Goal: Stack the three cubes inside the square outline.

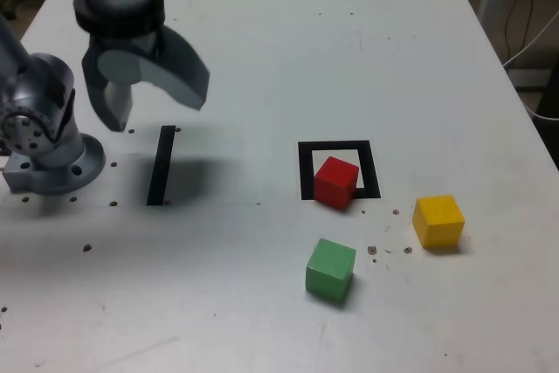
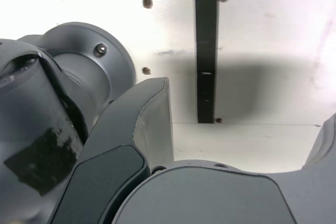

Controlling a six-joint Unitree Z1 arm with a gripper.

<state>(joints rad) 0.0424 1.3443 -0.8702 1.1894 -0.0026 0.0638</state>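
Red cube [image 1: 336, 181] sits inside the square outline [image 1: 307, 170], turned a little and overlapping the outline's near edge. Green cube [image 1: 330, 269] lies just outside the outline, on the side nearer the camera; yellow cube [image 1: 438, 220] rests off the outline's corner, toward the exterior view's right. Well away from the outline, past the thin black strip [image 1: 162, 165], the gripper [image 1: 148, 98] hangs above the white table [image 1: 262, 58], jaws spread wide and empty.

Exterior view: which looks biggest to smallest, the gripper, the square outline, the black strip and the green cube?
1. gripper, largest, though raised nearer the camera
2. square outline
3. green cube and black strip: too unlike to rank, one chunky, one long and thin
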